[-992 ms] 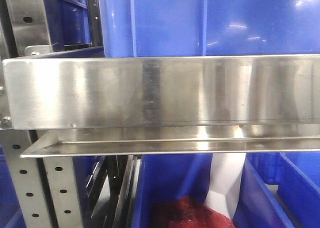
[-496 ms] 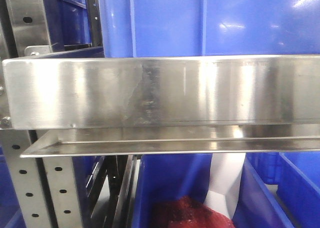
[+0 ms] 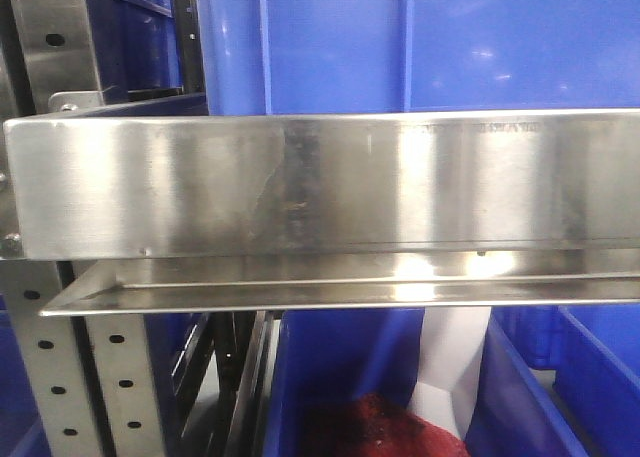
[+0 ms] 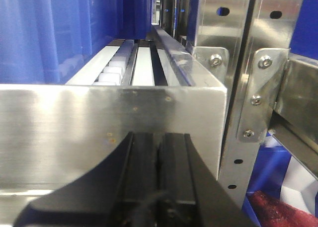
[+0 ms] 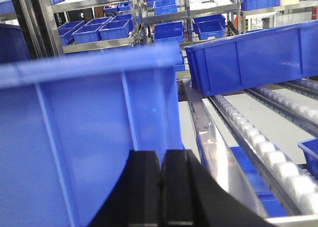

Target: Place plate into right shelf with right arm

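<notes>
1. Front view: brushed stainless-steel rack shelf [image 3: 320, 182] fills the frame edge-on, flat lipped front with a lower ledge beneath; perforated grey upright [image 3: 95, 377] at lower left
2. Large blue plastic bin [image 3: 420, 42] stands on the shelf above the lip; another blue bin [image 3: 350, 377] below holds dark red material [image 3: 375, 427] and a white sheet [image 3: 455, 362]
3. Left wrist view: left black angular tool [image 4: 158, 182] has its fingers pressed together, nothing between them, close in front of the steel shelf lip; white roller tracks [image 4: 117, 70] run back behind the lip
4. Right wrist view: right black angular tool [image 5: 161, 187] likewise has fingers pressed together, nothing held; it sits just before the wall of a blurred blue bin [image 5: 89, 137], with a steel rail and white rollers [image 5: 263, 147] to its right
5. The round white plate is not visible in any view; its position relative to either tool cannot be told
</notes>
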Available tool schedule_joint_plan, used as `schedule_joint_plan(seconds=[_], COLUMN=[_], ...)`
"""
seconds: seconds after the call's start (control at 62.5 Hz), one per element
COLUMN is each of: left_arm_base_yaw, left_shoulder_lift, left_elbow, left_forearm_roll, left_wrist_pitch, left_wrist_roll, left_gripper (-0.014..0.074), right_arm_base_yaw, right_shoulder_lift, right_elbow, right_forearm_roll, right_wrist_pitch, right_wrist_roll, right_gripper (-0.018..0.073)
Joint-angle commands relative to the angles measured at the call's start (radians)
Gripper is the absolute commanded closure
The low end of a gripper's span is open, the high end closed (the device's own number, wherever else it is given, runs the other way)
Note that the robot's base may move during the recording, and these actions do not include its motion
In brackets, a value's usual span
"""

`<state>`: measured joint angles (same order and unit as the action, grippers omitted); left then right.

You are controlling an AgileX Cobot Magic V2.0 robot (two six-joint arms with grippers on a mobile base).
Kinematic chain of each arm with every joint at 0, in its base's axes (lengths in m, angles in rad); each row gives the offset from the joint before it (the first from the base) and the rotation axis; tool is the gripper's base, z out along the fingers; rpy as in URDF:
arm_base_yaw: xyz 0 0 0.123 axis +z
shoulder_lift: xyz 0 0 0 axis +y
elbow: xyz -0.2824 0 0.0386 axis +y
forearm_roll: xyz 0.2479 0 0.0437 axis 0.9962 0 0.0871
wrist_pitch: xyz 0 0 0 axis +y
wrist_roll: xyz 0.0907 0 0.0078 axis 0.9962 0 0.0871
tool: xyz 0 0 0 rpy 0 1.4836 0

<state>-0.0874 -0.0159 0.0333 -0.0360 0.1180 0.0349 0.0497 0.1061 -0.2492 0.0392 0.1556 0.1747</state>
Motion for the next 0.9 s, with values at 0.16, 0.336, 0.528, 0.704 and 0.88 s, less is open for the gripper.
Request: schedule_joint_plan(seconds=[0.16, 0.336, 0.528, 0.704, 0.88], left_arm_base_yaw=[-0.007, -0.007, -0.007, -0.007, -0.007], left_shoulder_lift=[-0.007, -0.007, -0.007, -0.007, -0.007], left_elbow=[0.008, 0.008, 0.008, 0.008, 0.008], left_forearm_roll=[-0.006, -0.006, -0.006, -0.006, -0.006], left_wrist_pitch=[-0.087, -0.087, -0.087, -0.087, -0.087], left_wrist_roll=[-0.003, -0.003, -0.003, -0.003, -0.003], left_gripper=[0.0643, 0.0643, 0.0643, 0.0643, 0.0643], right_arm_base_yaw=[-0.011, -0.011, -0.011, -0.011, -0.011], right_shoulder_lift=[-0.023, -0.025, -0.076, -0.129, -0.129], right_elbow=[0.102, 0.106, 0.184, 0.264, 0.272], right_forearm_roll=[-0.089, -0.159, -0.09, -0.073, -0.05], right_wrist_pitch=[-0.185, -0.172, -0.233, -0.305, -0.32], right_wrist_roll=[0.001, 0.001, 0.003, 0.005, 0.01], right_gripper=[0.0505, 0.0505, 0.0505, 0.0505, 0.0505])
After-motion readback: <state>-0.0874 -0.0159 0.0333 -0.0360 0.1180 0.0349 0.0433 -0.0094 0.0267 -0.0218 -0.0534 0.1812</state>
